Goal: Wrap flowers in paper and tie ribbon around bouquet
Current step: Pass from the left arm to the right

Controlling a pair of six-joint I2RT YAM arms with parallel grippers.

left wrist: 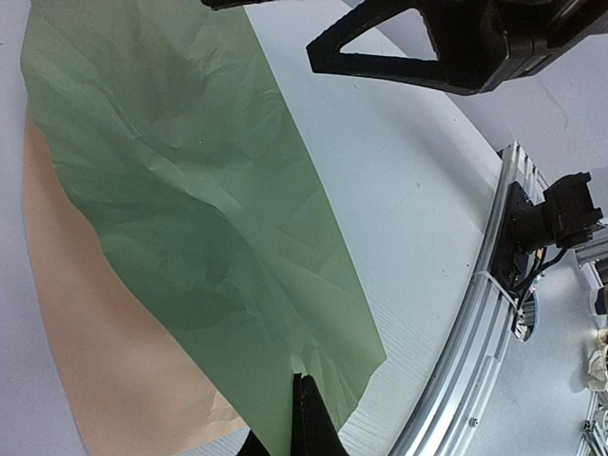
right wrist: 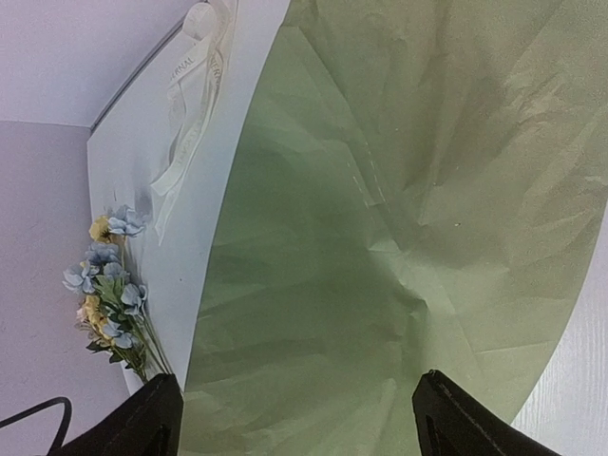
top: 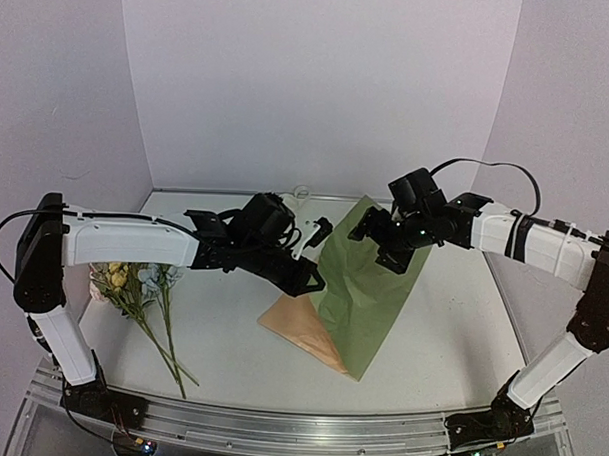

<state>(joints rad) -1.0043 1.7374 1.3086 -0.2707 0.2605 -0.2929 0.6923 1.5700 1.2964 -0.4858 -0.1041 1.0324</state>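
Observation:
The olive-green paper (top: 367, 290) lies mid-table, folded so its tan reverse (top: 301, 328) shows at the near left. My left gripper (top: 308, 278) is shut on the paper's edge; in the left wrist view its jaws (left wrist: 302, 380) pinch the green sheet (left wrist: 190, 190), creased around them. My right gripper (top: 379, 241) hangs open over the paper's far end. In the right wrist view its fingers (right wrist: 142, 418) stand wide apart with the paper (right wrist: 399, 190) below. The flowers (top: 132, 287) lie at the left, blooms toward the wall. The cream ribbon (top: 304, 198) sits at the back edge, also in the right wrist view (right wrist: 190, 114).
White walls close the table at the back and both sides. An aluminium rail (top: 298, 428) runs along the near edge, with the right arm's base (left wrist: 556, 214) mounted on it. The flowers (right wrist: 109, 294) lie close to the left wall.

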